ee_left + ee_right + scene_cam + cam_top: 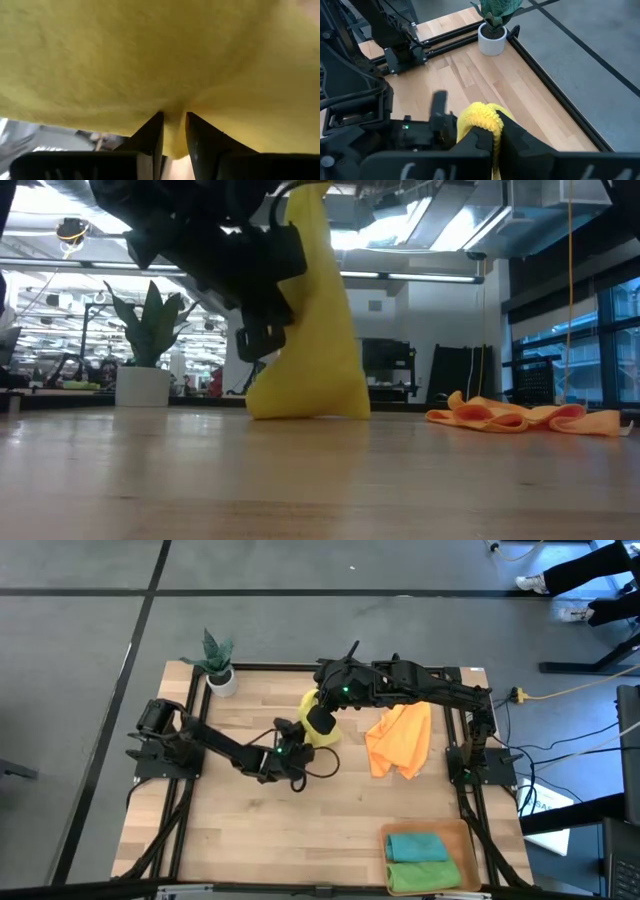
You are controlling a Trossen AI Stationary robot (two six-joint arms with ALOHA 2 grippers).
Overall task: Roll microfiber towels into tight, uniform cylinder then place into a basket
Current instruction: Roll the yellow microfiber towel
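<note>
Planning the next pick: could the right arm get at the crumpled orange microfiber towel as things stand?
Probably not yet. The orange towel lies uncovered on the wooden table near the right arm's base, but the right gripper is shut on the hanging yellow towel, which the left gripper has yet to pinch; it must release first.

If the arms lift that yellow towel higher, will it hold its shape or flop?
Probably flop: the yellow towel hangs in a limp drape from the right gripper. It likely bunches where pinched, as at the right gripper. Seems light.
</note>
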